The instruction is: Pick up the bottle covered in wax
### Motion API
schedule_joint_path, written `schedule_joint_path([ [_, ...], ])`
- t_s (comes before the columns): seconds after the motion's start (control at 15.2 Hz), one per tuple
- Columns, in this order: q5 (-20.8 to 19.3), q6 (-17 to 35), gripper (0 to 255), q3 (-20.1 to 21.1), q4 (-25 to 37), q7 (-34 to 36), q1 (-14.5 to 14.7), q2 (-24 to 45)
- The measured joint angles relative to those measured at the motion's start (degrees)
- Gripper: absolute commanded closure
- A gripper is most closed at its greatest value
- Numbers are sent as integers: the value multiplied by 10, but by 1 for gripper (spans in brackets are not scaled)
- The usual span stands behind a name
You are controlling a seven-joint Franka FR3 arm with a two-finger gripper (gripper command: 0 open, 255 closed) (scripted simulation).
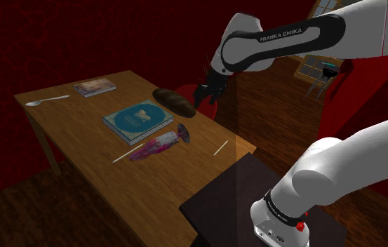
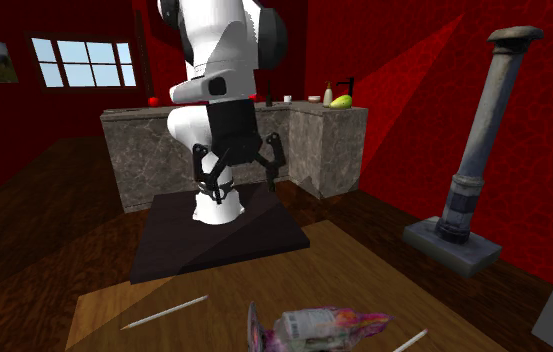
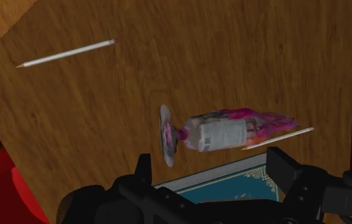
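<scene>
The bottle (image 1: 158, 145) lies on its side on the wooden table (image 1: 66, 133), streaked with pink and purple wax, its flat disc-shaped end pointing toward the table's far edge. My black gripper (image 1: 205, 93) hangs open above the table's far edge, well above the bottle and touching nothing. In the wrist view the bottle (image 3: 225, 132) lies below the spread fingers of the gripper (image 3: 212, 175), with a pale label around its middle. The second exterior view shows the gripper (image 2: 239, 170) open in the air and the bottle (image 2: 319, 326) at the table's near edge.
A teal book (image 1: 137, 119) lies beside the bottle, with a dark bread loaf (image 1: 175, 100) behind it. A spoon (image 1: 45, 100) and a small book (image 1: 94, 87) lie at the far end. Two thin pencils (image 1: 220, 148) (image 1: 123, 156) flank the bottle. The dark stand (image 1: 255, 203) adjoins the table.
</scene>
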Motion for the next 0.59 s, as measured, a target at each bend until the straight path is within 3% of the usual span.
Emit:
schedule_joint_path([
  [0.59,23,165,0,-8,34,-37,3,200],
])
